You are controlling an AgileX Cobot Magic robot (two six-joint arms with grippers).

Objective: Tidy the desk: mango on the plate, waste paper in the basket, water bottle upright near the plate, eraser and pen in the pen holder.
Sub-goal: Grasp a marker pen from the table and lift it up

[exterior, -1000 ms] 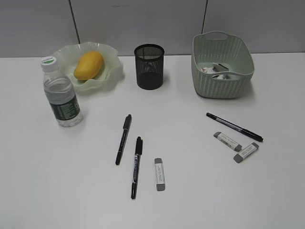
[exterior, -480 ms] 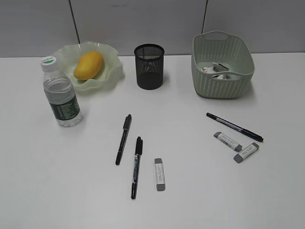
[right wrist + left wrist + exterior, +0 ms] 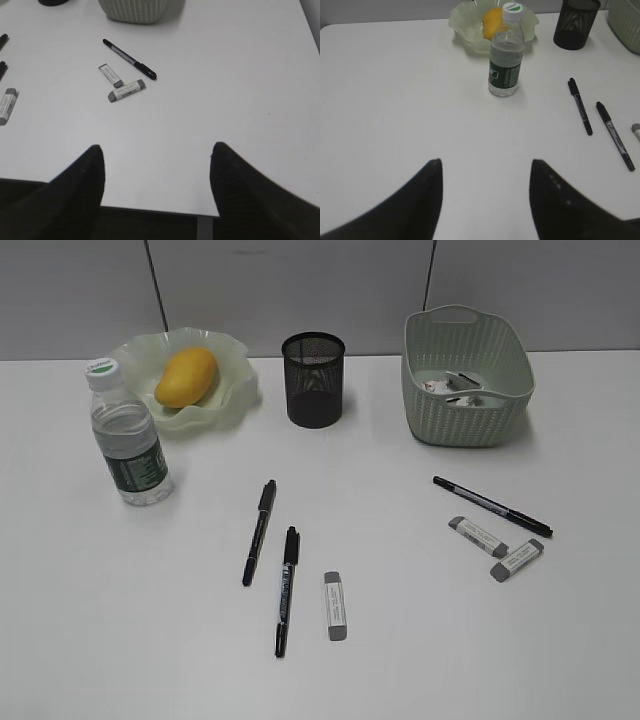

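Exterior view: white worktop (image 3: 120,620). Far left, the plate (image 3: 232,390) carries the mango (image 3: 186,377), which lies inside it. The water bottle (image 3: 127,435) stands upright just near-left of the plate, cap on. The pen holder (image 3: 313,379) stands far centre, between plate and basket; whether it holds anything cannot be told through the mesh. The basket (image 3: 466,410) sits far right with the waste paper (image 3: 452,388) inside, white crumpled pieces on its floor.

Still loose on the worktop: two black pens in the middle, one (image 3: 259,531) to the left and the other (image 3: 287,589) just right of it and nearer, both lying roughly near-to-far. An eraser (image 3: 335,605) lies just right of the nearer pen, apart from it. On the right, a third pen (image 3: 491,506) lies at a slant below the basket; two erasers, (image 3: 477,536) and (image 3: 516,559), lie near it, close to each other.

Left pincer (image 3: 485,172): jaws spread, nothing between them, over bare worktop near the left edge, well apart from the bottle.

Right pincer (image 3: 157,160): jaws spread, released, above the near edge of the worktop, well apart from the right-hand erasers.
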